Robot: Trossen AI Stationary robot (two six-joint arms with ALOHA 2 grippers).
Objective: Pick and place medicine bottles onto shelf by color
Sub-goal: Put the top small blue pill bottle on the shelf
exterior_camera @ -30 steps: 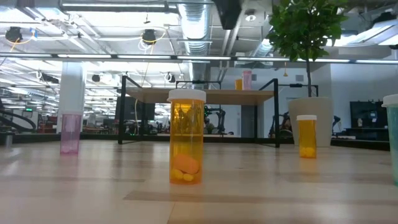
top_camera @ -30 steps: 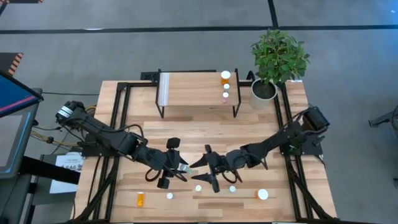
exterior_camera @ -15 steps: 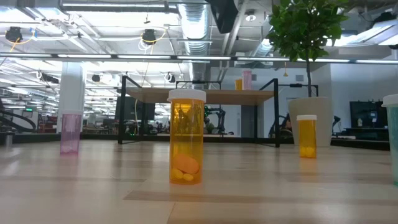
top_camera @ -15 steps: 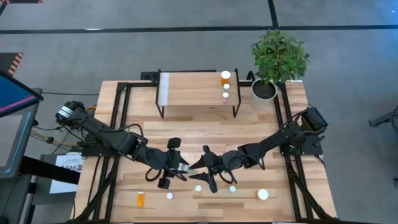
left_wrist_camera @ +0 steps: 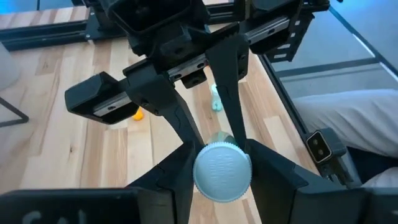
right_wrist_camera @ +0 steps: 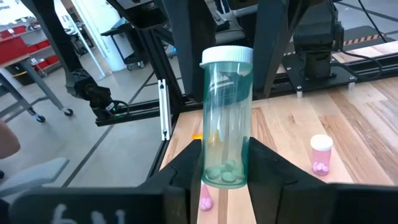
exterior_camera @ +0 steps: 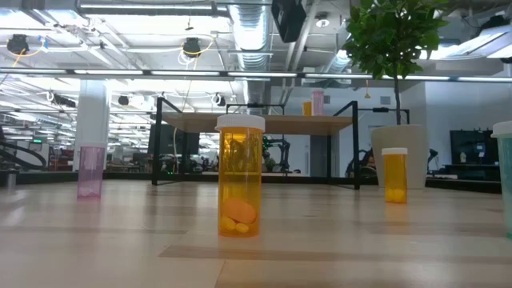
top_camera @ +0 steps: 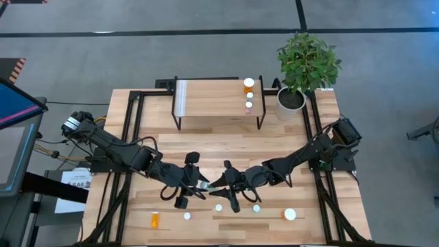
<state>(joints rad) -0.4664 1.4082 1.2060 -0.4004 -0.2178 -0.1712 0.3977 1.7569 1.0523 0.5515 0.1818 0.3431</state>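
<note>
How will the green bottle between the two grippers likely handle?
The green bottle looks like stiff clear plastic, probably rigid when squeezed. Few pills lie inside, so likely light. Tall and narrow, it may tip, then roll.

No text, label, brand or number can be read in any view.

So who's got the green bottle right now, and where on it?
Both: left gripper pinches the green bottle by its cap end, right gripper clamps its base end.
</note>
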